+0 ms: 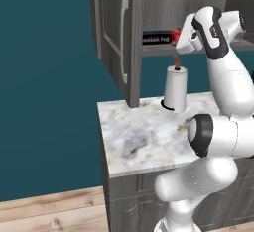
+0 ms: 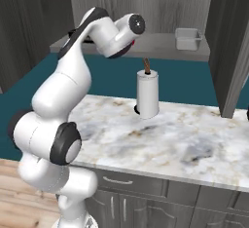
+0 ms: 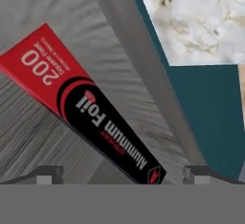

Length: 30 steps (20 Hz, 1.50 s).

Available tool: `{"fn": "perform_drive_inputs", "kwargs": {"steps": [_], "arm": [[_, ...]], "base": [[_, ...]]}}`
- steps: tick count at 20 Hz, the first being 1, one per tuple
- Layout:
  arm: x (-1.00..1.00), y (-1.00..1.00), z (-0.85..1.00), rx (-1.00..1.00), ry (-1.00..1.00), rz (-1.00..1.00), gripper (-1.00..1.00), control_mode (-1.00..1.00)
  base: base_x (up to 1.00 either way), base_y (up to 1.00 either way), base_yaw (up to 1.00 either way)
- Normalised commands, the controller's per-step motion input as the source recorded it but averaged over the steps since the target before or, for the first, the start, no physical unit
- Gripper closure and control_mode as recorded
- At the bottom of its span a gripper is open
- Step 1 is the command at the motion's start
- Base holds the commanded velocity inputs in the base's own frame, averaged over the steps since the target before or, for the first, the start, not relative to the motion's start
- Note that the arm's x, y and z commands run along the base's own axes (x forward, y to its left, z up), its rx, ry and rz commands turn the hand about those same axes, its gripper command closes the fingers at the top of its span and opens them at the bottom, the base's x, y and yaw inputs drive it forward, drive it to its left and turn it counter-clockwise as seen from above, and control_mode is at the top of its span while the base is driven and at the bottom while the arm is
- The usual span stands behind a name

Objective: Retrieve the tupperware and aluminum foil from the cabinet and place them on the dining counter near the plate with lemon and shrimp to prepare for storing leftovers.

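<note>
One grey wood cabinet (image 1: 116,37) has its door open. One marble counter (image 1: 144,137) is below the jaws, with one white paper-towel roll (image 2: 147,94) on it. One long black and red aluminum foil (image 3: 86,108) box lies on the shelf, just beyond the gripper (image 3: 122,174) jaws, which are spread wide. One clear tupperware (image 2: 188,39) sits well off to the side.

Paper-towel roll (image 2: 147,94) below cabinet shelf (image 2: 160,44)
</note>
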Motion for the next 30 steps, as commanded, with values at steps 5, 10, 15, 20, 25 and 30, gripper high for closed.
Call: {"fn": "perform_drive_inputs", "kwargs": {"steps": [5,10,15,20,25,30], "arm": [[0.40,0.27,0.00,0.00,0.03,0.00,-1.00,-1.00],[0.40,0.21,0.00,0.00,0.05,0.00,-1.00,-1.00],[0.36,0.03,0.00,0.00,0.04,0.01,-1.00,-1.00],[0.29,0.00,0.00,0.00,0.01,0.02,-1.00,-1.00],[0.21,0.00,0.00,0.00,0.03,0.06,-1.00,-1.00],[0.19,0.00,-0.02,0.00,0.04,0.09,-1.00,-1.00]], "base": [[0.00,0.00,0.00],[0.00,0.00,0.00],[0.00,0.00,0.00],[0.00,0.00,0.00],[0.00,0.00,0.00],[0.00,0.00,0.00]]}}
